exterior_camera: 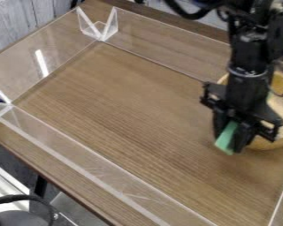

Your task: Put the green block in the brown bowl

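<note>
Gripper point(236, 132): black, pointed straight down, jaws pinched on the green block point(230, 139). Block stood roughly upright between the fingers, its lower end protruding below the fingertips, just above the tabletop. Brown bowl point(281, 139): directly behind and to the right of the gripper, largely hidden by the arm; block was at its near-left rim, outside the bowl. Wooden table point(120, 115): bordered by clear acrylic walls point(38, 62).
</note>
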Robot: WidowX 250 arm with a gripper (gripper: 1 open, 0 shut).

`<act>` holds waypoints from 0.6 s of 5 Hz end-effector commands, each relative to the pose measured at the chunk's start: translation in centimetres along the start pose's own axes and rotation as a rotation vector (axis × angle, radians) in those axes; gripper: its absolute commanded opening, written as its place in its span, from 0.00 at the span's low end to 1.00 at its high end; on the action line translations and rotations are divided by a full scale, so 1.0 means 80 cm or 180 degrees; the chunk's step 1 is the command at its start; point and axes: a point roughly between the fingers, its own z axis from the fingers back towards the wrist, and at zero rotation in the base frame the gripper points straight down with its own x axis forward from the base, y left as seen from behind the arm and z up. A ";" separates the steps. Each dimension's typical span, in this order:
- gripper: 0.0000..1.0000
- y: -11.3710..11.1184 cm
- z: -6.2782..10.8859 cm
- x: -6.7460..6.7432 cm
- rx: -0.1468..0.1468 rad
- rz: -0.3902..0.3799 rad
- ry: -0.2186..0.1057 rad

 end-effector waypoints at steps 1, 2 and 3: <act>0.00 -0.004 0.011 0.047 -0.0003 -0.0035 -0.0200; 0.00 0.011 -0.002 0.056 -0.0002 0.0086 -0.0150; 0.00 0.018 -0.012 0.060 0.0003 0.0134 -0.0101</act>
